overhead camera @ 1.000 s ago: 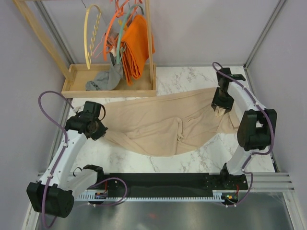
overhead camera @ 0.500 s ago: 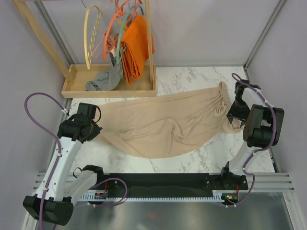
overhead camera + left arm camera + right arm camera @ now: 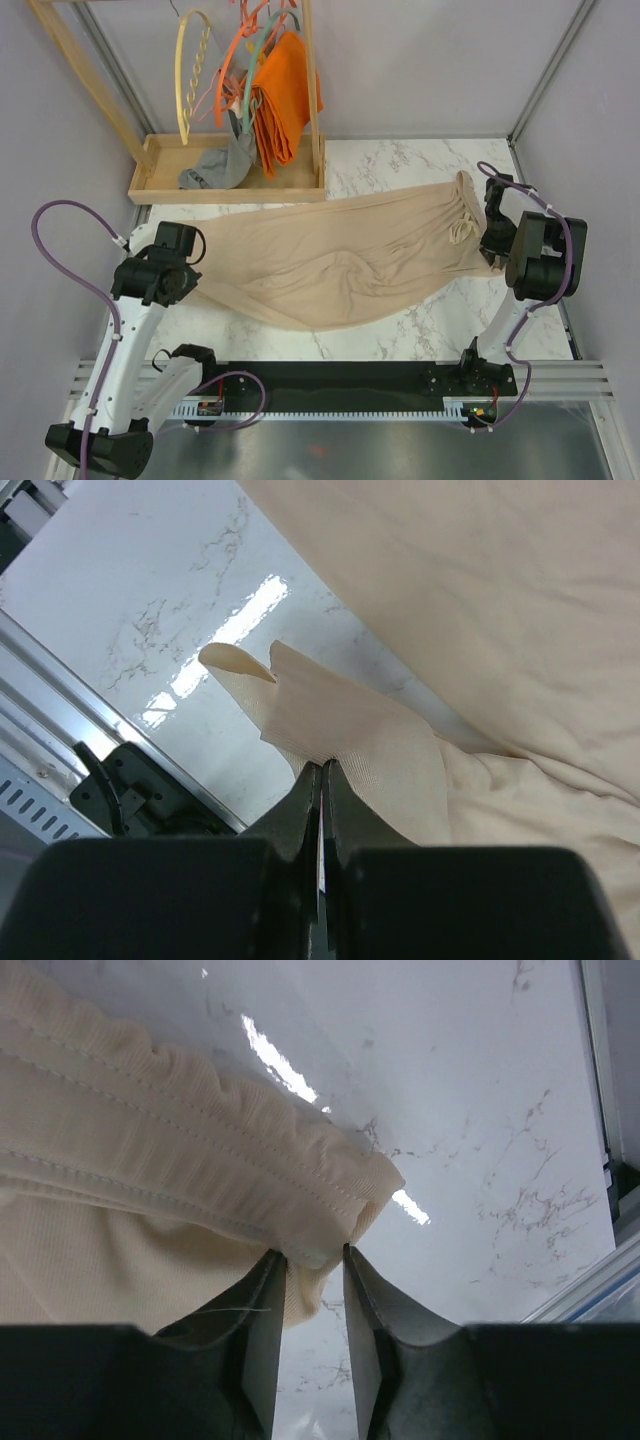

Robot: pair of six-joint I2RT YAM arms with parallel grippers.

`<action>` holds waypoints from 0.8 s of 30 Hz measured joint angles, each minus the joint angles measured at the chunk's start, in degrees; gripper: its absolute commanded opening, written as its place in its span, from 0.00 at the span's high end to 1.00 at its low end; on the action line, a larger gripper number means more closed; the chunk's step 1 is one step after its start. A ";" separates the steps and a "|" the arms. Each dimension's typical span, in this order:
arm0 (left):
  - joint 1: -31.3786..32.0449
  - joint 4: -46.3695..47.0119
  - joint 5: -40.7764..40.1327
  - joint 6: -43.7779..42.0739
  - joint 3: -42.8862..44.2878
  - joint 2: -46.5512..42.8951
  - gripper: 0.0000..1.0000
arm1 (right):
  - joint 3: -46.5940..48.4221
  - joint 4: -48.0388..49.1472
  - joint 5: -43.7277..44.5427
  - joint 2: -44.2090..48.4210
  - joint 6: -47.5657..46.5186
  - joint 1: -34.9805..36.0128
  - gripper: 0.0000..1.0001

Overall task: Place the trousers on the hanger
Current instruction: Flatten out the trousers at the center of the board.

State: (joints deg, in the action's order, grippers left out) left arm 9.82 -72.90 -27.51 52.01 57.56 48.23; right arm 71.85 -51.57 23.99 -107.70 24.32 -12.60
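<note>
Wooden tray (image 3: 150, 186): holds grey garment (image 3: 208, 171), its top hidden behind orange cloth (image 3: 285, 95).
Hanger (image 3: 184, 70): hangs above the tray.
Trousers (image 3: 340, 255): spread across marble table (image 3: 400, 160).
Left gripper (image 3: 322, 768): clamped on trouser cuff.
Right gripper (image 3: 312, 1260): jaws part-spread at waistband, hold unclear.

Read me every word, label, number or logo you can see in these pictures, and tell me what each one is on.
No text can be read in any view.
Small coloured tags on the base rail: too small to read.
The trousers and the hanger: no print visible.
</note>
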 measured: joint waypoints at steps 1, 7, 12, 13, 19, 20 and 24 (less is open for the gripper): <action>-0.02 -0.61 -0.87 0.13 0.31 -0.09 0.98 | 0.24 0.22 0.61 -0.28 -0.13 0.00 0.69; -0.02 -2.89 -5.68 0.96 1.70 -1.84 0.98 | 2.12 0.20 2.69 -1.44 -0.52 0.02 0.80; -0.02 -3.89 -9.40 1.42 3.17 -3.10 0.98 | 4.66 -0.09 3.80 -2.25 -2.08 0.00 0.53; -0.02 -3.93 -10.08 1.44 3.58 -3.28 0.98 | 5.31 -0.11 4.04 -2.47 -2.67 0.00 0.52; -0.02 -4.22 -13.88 1.55 5.73 -4.28 0.98 | 7.61 -0.04 4.61 -4.07 -5.33 0.00 0.52; -0.02 -4.26 -14.45 1.55 5.99 -4.39 0.98 | 7.61 -0.09 4.55 -4.24 -5.60 0.00 0.52; -0.02 -4.63 -16.06 1.55 7.08 -4.39 0.98 | 7.61 -0.09 4.35 -5.27 -6.10 0.00 0.60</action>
State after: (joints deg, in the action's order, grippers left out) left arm 9.80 -77.54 -43.57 53.56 64.64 43.83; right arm 79.46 -51.66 28.34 -112.97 18.22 -12.60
